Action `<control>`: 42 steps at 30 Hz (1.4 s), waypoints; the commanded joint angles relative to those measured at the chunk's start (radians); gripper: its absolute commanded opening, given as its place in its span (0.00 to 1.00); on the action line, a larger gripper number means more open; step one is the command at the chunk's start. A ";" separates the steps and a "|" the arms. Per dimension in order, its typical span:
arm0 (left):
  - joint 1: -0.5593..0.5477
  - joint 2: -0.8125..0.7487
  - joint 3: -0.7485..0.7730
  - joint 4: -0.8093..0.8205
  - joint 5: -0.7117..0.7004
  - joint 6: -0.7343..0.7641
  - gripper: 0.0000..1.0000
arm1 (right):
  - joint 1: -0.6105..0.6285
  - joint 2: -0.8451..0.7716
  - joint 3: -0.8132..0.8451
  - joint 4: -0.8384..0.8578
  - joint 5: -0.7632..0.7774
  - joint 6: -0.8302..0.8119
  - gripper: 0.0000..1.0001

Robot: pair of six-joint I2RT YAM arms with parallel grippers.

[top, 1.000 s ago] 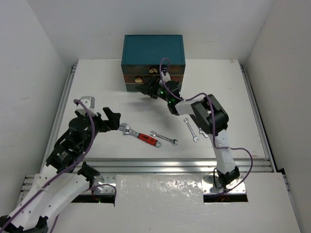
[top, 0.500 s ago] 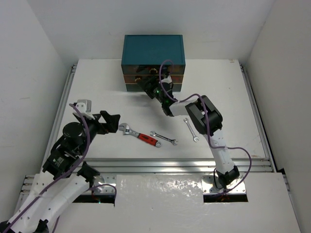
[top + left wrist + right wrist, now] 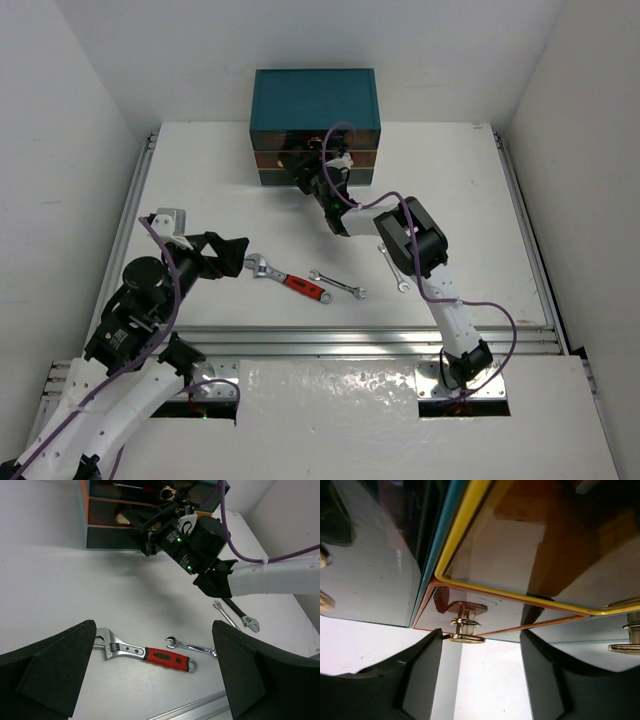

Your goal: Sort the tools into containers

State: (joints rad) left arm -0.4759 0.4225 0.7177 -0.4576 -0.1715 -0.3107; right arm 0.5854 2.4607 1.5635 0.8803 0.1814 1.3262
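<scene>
Teal and box-shaped, the chest (image 3: 314, 100) is seen from above at the far side of the table (image 3: 200, 180), with its brown drawers (image 3: 362, 158) facing the arms. The right gripper (image 3: 300, 170) is held close against those fronts. The left gripper (image 3: 238, 256) hangs near the adjustable wrench (image 3: 290, 280), which lies just beside a silver spanner (image 3: 337, 285); further spanners are partly hidden by the right forearm. In the left wrist view, the left fingers (image 3: 50, 665) are spread wide with nothing held, and the wrench and spanner lie unsorted on the table below them. In the right wrist view, the right jaws are partly open, closing and still empty, and a pale knob (image 3: 464, 630) on a glossy drawer front (image 3: 530, 595) sits between the fingertips, apparently touched by neither. The step in hand is judged to be the taking of this knob — whether to pull or to push cannot be told. The fingers are best advanced a little so that the pads close behind the knob's head, centred on its stem, before being shut firmly. The drawer should then be moved straight along its slide — a slanted pull could jam it or drag the chest.
</scene>
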 commanded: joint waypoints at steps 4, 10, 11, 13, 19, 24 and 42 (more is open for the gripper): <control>0.013 -0.019 -0.006 0.054 0.024 0.016 1.00 | 0.004 0.017 0.046 0.034 0.035 0.071 0.56; 0.013 -0.031 -0.008 0.056 0.024 0.016 1.00 | 0.014 0.027 0.061 0.055 0.064 0.108 0.47; 0.011 -0.031 -0.009 0.056 0.024 0.016 1.00 | 0.017 0.026 0.053 0.066 0.072 0.120 0.43; 0.013 -0.033 -0.008 0.056 0.026 0.016 1.00 | 0.019 0.018 0.046 0.069 0.081 0.126 0.42; 0.013 -0.036 -0.009 0.056 0.026 0.016 1.00 | 0.033 -0.022 0.004 0.127 0.076 0.116 0.30; 0.013 -0.037 -0.009 0.054 0.020 0.015 1.00 | 0.065 -0.084 -0.115 0.227 0.055 0.122 0.29; 0.011 -0.021 -0.009 0.045 -0.006 0.010 1.00 | 0.114 -0.275 -0.510 0.385 -0.029 0.123 0.99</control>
State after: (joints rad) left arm -0.4759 0.3969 0.7063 -0.4458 -0.1673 -0.3073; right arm 0.6991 2.2646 1.0695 1.2018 0.1986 1.4658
